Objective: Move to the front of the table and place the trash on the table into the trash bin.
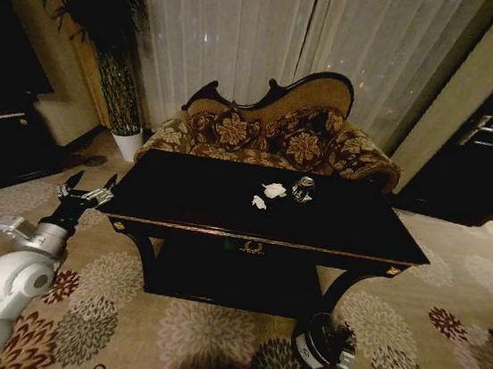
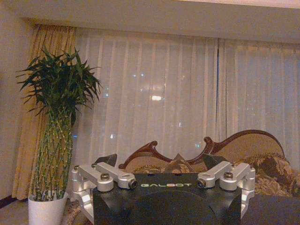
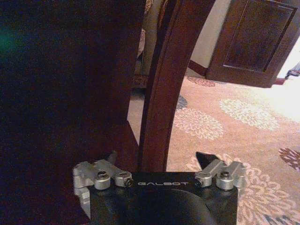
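- Far left stands a tall green plant (image 1: 112,33) in a white pot (image 1: 128,144), against the sheer curtains (image 1: 246,40).
- The left tool (image 1: 85,192) is held out over the patterned carpet (image 1: 123,313), just beside the near left corner of the worktop (image 1: 190,200) and well above its top; its fingers (image 1: 71,183) are spread wide and hold nothing.
- In the left wrist view that same tool (image 2: 166,165) faces the curtains, the plant and the carved back of the sofa (image 2: 243,147) — jaws apart, nothing between them.
- The worktop is dark and glossy with a gold edge trim and a gold ornament (image 1: 251,247) at the middle of its near edge.
- The trash lies right of centre, toward the far side of the worktop: a small white paper wad (image 1: 259,202) nearest, a larger white wad (image 1: 274,190) just beyond it, and a shiny clear piece (image 1: 303,189) — it could be a crushed bottle, I cannot tell — just to their right.
- The floral sofa (image 1: 271,133) stands behind the worktop.
- The trash bin (image 1: 319,341), black with a white label, sits on the carpet by the near right leg (image 1: 342,286).
- The right tool (image 3: 156,159) hangs low beside the bin; the right wrist view shows it facing that curved leg (image 3: 161,93), jaws parted, empty.
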Tool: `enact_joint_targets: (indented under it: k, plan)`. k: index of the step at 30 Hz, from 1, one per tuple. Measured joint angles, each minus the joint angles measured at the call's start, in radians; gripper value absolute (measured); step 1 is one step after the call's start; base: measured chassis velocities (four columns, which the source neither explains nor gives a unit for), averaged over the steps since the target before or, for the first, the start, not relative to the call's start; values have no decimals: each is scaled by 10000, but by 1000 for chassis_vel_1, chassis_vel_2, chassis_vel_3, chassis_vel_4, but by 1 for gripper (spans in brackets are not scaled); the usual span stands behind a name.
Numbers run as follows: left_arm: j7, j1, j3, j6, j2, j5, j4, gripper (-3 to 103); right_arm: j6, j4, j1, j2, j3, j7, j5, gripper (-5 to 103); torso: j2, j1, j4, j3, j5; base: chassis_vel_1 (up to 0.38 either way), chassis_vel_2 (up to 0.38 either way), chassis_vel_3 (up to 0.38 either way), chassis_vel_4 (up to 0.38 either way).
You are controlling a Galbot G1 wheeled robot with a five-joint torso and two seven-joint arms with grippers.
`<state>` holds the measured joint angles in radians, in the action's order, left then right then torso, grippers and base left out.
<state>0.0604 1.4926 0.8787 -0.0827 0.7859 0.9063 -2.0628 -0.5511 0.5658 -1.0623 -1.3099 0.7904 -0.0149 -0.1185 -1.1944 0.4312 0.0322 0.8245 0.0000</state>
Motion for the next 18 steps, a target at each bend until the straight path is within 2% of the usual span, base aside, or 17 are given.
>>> enact_joint_targets:
  k: [2,5,6,7,8,11,14,18]
  plan:
    - [0,0,0,0,0,-1,0,100,28,250,-173,-15,44,-4,-43,99,-1,0,-2,0,0,0,0,0,0]
    - [1,0,0,0,0,0,0,100,163,1151,-899,4,-2,266,-692,100,-1,0,-4,-1,0,0,0,0,0]
    - [3,0,0,0,0,0,0,100,243,1823,-1554,55,-137,889,-1658,100,-1,0,-3,0,-1,0,0,0,0]
    - [4,0,0,1,0,0,0,100,244,2241,-1995,97,-209,1402,-2201,100,-1,0,0,0,1,0,0,0,0]
    - [4,0,0,1,0,0,0,100,244,2241,-1995,97,-209,1402,-2201,100,-1,0,0,0,1,0,0,0,0]
    - [4,-1,0,0,-1,0,-1,100,-185,3566,-3476,250,-46,3213,-3322,100,-2,-4,5,-1,-2,0,0,0,0]
    - [4,-1,0,0,0,0,-1,100,-372,4101,-3997,289,138,3501,-3584,100,-3,-4,1,-1,2,0,0,0,0]
    - [4,-1,-1,0,0,0,-1,100,-453,5255,-4743,289,399,3358,-3908,100,-2,-2,2,-1,1,0,0,0,0]
